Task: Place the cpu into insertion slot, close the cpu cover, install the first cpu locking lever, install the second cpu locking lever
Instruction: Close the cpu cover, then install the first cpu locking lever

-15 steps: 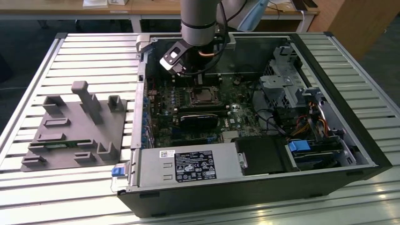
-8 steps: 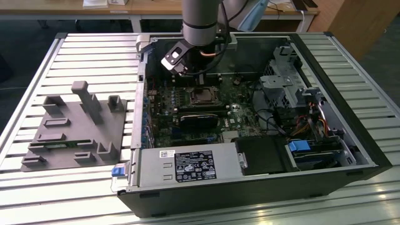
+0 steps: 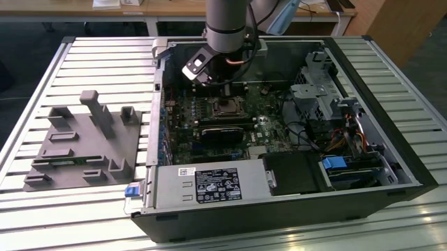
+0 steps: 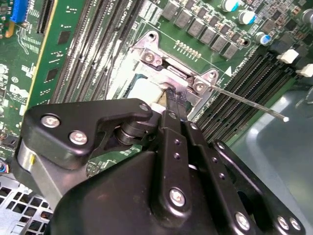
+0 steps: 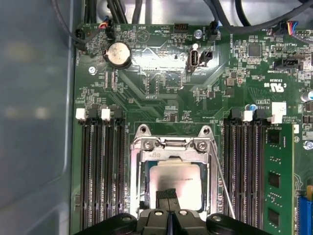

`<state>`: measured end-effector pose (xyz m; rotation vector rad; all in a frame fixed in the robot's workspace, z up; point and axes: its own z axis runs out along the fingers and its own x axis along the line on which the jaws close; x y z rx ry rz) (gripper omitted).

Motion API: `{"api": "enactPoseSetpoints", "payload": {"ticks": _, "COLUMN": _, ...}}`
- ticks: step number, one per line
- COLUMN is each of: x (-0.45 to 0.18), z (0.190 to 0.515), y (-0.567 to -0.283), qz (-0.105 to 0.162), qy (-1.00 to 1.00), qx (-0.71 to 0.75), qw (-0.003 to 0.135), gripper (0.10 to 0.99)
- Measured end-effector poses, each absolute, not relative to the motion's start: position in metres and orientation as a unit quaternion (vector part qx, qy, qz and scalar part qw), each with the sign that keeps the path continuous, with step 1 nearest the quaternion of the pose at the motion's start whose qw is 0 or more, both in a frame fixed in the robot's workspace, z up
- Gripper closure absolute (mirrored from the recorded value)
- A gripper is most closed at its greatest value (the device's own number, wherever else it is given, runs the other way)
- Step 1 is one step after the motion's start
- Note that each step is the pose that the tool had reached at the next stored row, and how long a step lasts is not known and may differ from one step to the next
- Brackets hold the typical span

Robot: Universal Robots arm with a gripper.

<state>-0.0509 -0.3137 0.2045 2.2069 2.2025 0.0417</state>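
The open computer case [image 3: 391, 172] is lying on the slatted table [image 3: 84, 57]. In its far part, the gripper [image 5: 168, 193] is reaching down over the insertion slot [image 5: 135, 171], its fingers pressing together with nothing between them, their tips meeting the cpu [image 5: 183, 178] sitting inside.

Your bench is a silvery table of ridged aluminium slats [image 3: 91, 57], and bright glare lies along its near edge and toward its near corner on the exterior view's left, while the far slats look duller. Beyond its far edge you have a light brown wooden desk [image 3: 181, 9] on white metal legs [image 3: 150, 25], with dark, shadowed floor [image 3: 28, 36] beneath it. Past the far corner on the exterior view's right stands a tall orange-brown wooden panel [image 3: 409, 26], and grey floor [image 3: 436, 68] runs alongside that edge.
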Motion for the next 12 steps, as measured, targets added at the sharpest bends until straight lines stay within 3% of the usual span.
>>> {"api": "enactPoseSetpoints", "payload": {"ticks": 12, "x": -0.0449, "z": 0.2046, "y": -0.3145, "qz": 0.014, "qy": 0.706, "qx": 0.708, "qw": 0.011, "gripper": 0.98}}
